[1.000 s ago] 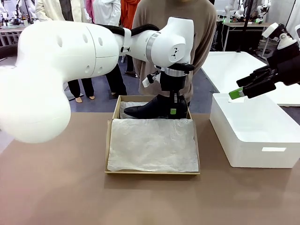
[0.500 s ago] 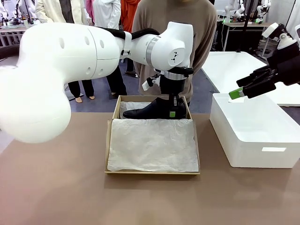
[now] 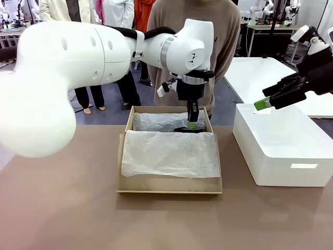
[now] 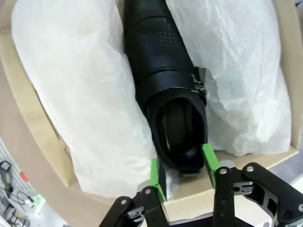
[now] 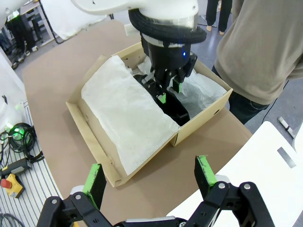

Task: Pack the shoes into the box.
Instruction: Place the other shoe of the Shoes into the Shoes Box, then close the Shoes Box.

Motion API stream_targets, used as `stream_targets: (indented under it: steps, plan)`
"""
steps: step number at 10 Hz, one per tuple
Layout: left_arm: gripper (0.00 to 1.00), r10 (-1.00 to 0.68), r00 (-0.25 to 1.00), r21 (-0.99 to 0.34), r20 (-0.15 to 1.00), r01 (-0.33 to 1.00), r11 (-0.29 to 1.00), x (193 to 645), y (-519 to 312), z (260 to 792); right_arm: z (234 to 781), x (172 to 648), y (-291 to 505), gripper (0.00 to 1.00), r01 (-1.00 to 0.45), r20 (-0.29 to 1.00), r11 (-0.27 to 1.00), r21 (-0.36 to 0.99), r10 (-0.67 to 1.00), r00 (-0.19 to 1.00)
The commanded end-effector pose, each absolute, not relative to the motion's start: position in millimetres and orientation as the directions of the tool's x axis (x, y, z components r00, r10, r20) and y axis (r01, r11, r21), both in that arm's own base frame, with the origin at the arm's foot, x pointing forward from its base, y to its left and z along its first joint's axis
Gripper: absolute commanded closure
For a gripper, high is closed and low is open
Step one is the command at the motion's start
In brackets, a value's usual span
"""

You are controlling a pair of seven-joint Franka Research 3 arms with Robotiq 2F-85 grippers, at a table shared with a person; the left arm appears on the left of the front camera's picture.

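1. Centrally framed, a glossy black leather buckled shoe point(image 3: 182, 129) point(image 4: 163, 71) point(image 5: 174, 109) lies in the far end of the tan cardboard shoebox point(image 3: 169, 186) point(image 4: 28, 118) point(image 5: 196, 127), between folds of white tissue paper point(image 3: 169, 153).
2. The left gripper point(image 3: 191, 124) point(image 4: 182, 168) point(image 5: 170, 92) has its jaws parted, green pads just beside the heel.
3. The right gripper point(image 3: 263, 101) point(image 5: 150, 178) hangs wide open and empty at upper right, above a white block-shaped box point(image 3: 281, 151).
4. A person in a tan sweater point(image 3: 229, 31) stands behind the brown table point(image 3: 62, 208).
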State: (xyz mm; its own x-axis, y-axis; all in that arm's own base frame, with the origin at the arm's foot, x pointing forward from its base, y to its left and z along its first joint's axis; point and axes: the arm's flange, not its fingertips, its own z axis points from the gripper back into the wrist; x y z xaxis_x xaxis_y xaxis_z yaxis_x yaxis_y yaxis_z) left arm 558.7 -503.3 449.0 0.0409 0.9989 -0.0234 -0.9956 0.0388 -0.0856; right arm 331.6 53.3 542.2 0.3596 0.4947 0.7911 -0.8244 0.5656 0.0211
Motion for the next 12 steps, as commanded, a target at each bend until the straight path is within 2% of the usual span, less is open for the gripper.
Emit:
stream_targets:
  steps: [1, 3, 4, 5, 12]
  plan:
    - [0.0, 0.999, -0.047, -0.108, -0.007, -0.993, -0.048, 556, -494, 475, 542, 334, 53, 0.0, -0.834, 0.801, 0.551, 0.017, 0.491, 0.341]
    - [0.0, 0.998, -0.064, -0.093, -0.019, -0.993, -0.066, 564, -481, 492, 542, 334, 53, 0.0, -0.834, 0.801, 0.551, 0.017, 0.491, 0.341]
    - [0.0, 0.995, 0.015, 0.071, -0.1, -0.997, 0.022, 575, -469, 485, 542, 334, 53, 0.0, -0.834, 0.801, 0.551, 0.017, 0.491, 0.341]
    - [0.0, 0.999, 0.006, -0.121, -0.039, -0.993, 0.001, 564, -486, 487, 542, 334, 53, 0.0, -0.834, 0.801, 0.551, 0.017, 0.491, 0.341]
    - [0.0, 0.999, 0.006, -0.121, -0.039, -0.993, 0.001, 564, -486, 487, 542, 334, 53, 0.0, -0.834, 0.801, 0.551, 0.017, 0.491, 0.341]
